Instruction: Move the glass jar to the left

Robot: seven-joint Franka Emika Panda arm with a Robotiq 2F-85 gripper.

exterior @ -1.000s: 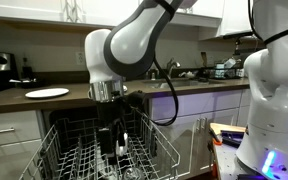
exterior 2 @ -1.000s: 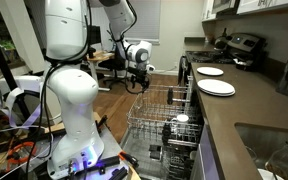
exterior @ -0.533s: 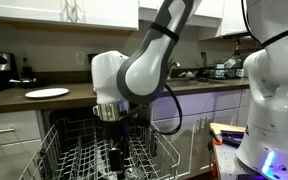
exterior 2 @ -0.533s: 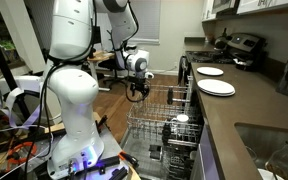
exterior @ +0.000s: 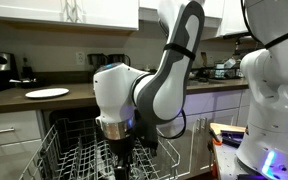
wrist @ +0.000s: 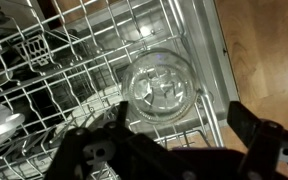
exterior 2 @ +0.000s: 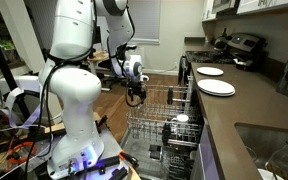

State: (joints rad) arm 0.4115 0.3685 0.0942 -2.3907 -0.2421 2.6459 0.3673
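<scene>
Jar: small clear cylindrical glass jar [wrist: 162,88], standing in a compartment of the grey wire dishwasher rack [wrist: 44,60], close to the rack's side wall.
Axis: the jar's long axis is vertical; one round end faces the wrist camera, and I cannot tell whether it is the mouth or the base.
Gripper: black two-fingered gripper [wrist: 179,125], fingers spread wide and grasping nothing, above the jar.
Exterior views: the gripper [exterior: 124,155] [exterior 2: 136,95] hangs over the pulled-out rack.
</scene>
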